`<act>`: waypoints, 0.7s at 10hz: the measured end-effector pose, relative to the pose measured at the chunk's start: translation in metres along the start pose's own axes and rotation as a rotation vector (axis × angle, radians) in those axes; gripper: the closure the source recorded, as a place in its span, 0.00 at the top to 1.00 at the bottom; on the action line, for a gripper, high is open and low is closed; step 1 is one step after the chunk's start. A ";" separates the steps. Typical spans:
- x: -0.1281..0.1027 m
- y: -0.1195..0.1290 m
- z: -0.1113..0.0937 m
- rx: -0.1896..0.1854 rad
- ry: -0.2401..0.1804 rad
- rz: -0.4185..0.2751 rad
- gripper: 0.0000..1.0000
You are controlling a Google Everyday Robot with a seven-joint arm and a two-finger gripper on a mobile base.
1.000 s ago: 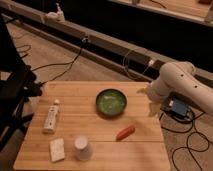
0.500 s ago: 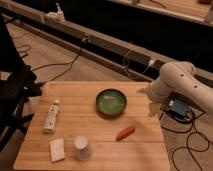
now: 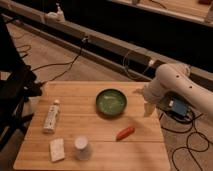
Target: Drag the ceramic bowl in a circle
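On the table's [image 3: 75, 95] left: I see a white tube [image 3: 51, 116] lying flat, with a white block [image 3: 57, 149] in front of it.
Front: white upturned cup [image 3: 82, 148].
Centre: ceramic bowl [image 3: 111, 102], upright, untouched.
Right of centre: orange-red piece [image 3: 125, 132].
Right edge: gripper [image 3: 148, 111] near the bowl but apart from it, jaws spread and holding nothing.

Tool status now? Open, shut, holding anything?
Tool: open, holding nothing. It hangs to the right of the ceramic bowl, apart from it.
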 end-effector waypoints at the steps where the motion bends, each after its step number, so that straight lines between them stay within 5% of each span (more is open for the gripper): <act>1: -0.008 -0.004 0.010 0.000 -0.012 -0.014 0.80; 7: -0.043 -0.046 0.084 0.039 -0.044 -0.055 0.80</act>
